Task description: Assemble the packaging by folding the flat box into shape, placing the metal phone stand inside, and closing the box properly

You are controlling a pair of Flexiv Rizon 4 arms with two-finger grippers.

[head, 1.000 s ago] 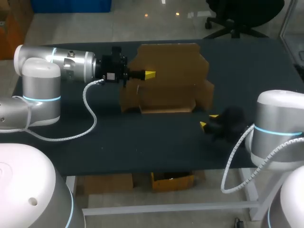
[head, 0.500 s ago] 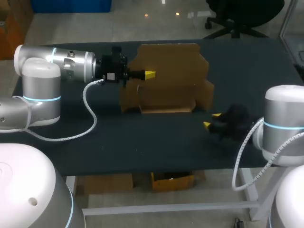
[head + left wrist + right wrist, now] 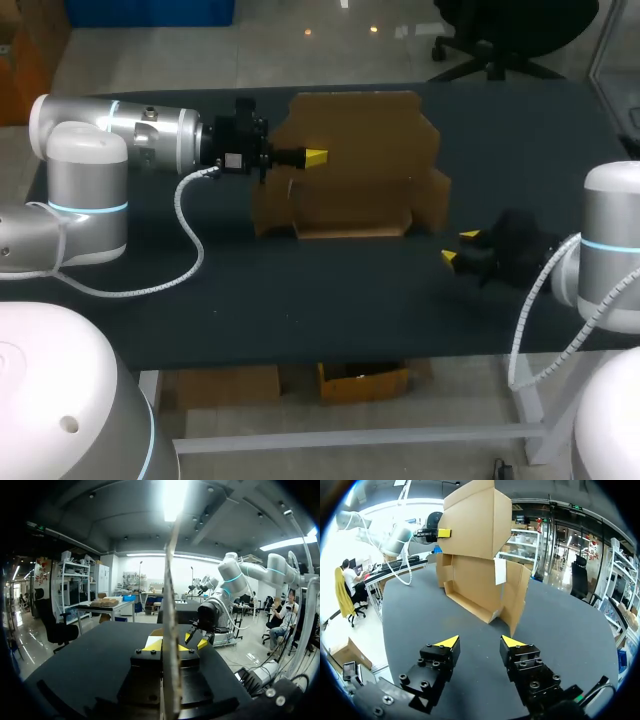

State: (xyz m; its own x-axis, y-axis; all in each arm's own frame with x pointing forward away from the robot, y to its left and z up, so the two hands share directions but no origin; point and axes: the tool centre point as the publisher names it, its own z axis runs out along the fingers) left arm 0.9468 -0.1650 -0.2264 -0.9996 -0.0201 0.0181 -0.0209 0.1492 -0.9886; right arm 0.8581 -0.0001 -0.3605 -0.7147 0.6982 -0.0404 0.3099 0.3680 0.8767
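The brown cardboard box [image 3: 350, 170] stands partly folded at the back middle of the table, its tall rear panel upright and low walls at the front. My left gripper [image 3: 313, 157] is shut on the upright panel's left edge; in the left wrist view that panel [image 3: 170, 580] runs edge-on between the gripper's [image 3: 167, 646] yellow tips. My right gripper [image 3: 458, 247] hangs open just above the table, right of the box's front corner, holding nothing. From the right wrist view its gripper [image 3: 480, 642] faces the box [image 3: 475, 555] from a short distance. No phone stand shows.
The black table [image 3: 300, 300] has bare surface in front of the box and to its left. Its front edge lies well in front of my right gripper. In the left wrist view my right gripper [image 3: 196, 640] shows beyond the panel.
My right arm has drawn back to the right, away from the box, its fingers slightly wider apart. The left arm and the box have not moved.
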